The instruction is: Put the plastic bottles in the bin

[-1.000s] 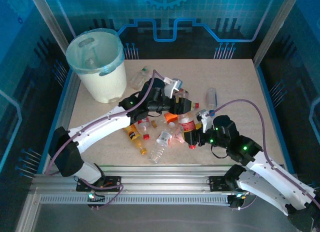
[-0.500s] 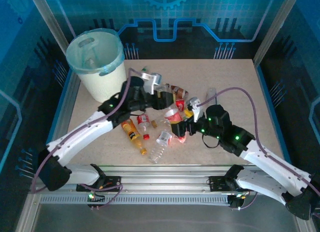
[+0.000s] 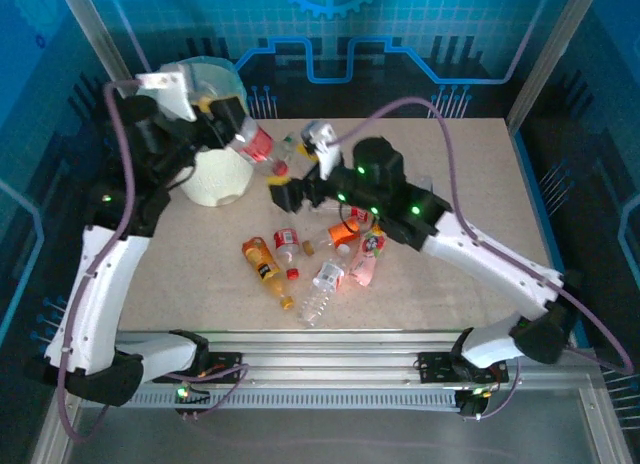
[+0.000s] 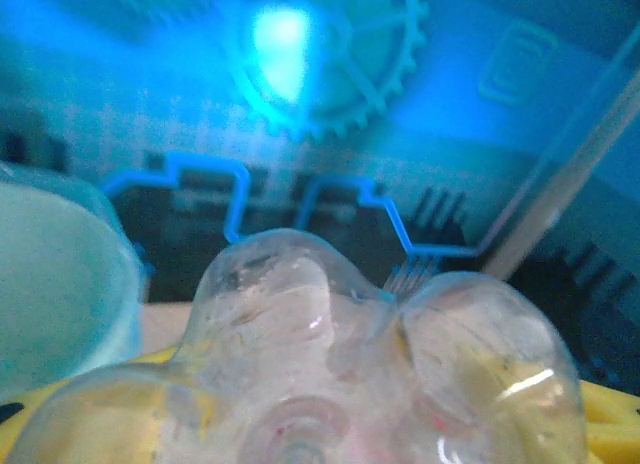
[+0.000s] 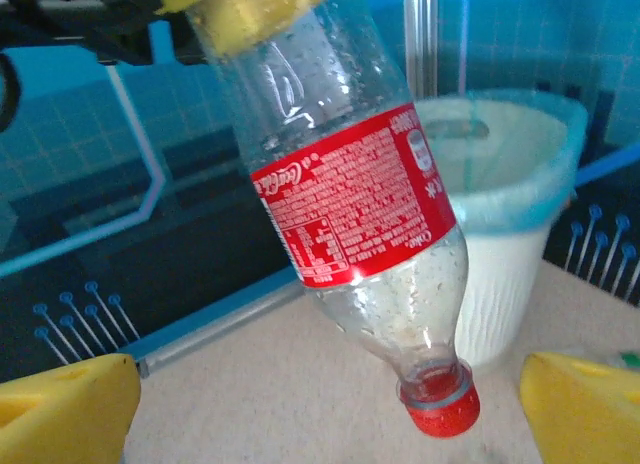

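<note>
Transport step: left gripper (image 3: 225,119) clamped on a red-labelled bottle (image 3: 253,142) just right of the bin (image 3: 215,179). Next, centre it over the opening and release (right gripper (image 3: 285,196) spread, empty).

Counted: one bin (image 3: 215,179); one red-labelled bottle (image 3: 250,142) off the worktop (image 3: 450,164); at least five bottles (image 3: 265,267) on it, others obscured.

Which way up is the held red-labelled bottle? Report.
Tilted, cap down: the left gripper grips the bottle by its base, red cap lowest.
</note>
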Controlling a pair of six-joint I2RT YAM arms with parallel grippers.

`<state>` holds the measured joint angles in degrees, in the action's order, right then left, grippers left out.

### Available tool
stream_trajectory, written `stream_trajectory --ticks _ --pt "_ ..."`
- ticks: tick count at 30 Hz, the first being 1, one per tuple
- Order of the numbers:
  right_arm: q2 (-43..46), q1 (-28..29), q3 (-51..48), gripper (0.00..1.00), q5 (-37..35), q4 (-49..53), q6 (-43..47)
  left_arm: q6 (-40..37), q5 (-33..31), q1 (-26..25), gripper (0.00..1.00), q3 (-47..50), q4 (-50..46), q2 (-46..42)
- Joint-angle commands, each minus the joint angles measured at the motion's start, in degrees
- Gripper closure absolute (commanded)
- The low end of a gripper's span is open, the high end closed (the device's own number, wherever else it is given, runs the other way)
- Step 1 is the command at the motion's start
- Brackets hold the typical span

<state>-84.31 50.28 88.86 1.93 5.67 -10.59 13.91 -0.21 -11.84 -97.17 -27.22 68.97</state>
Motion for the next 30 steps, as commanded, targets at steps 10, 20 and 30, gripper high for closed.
stream_trajectory --ticks 10,20,30 --pt "-35.10 0.52 51.56 0.05 1.02 13.04 -5.05 0.18 -2.59 16.52 0.40 -16.77 3.74 15.77" --pt "-49.30 -0.07 68.56 0.13 2.36 21.73 -11.80 2.02 -5.19 22.44 0.41 -18.38 6.74 22.48" --pt "-49.26 -1.06 65.06 0.12 2.93 21.87 -13.72 -4.16 -6.79 23.39 0.37 -19.33 3.85 28.26"
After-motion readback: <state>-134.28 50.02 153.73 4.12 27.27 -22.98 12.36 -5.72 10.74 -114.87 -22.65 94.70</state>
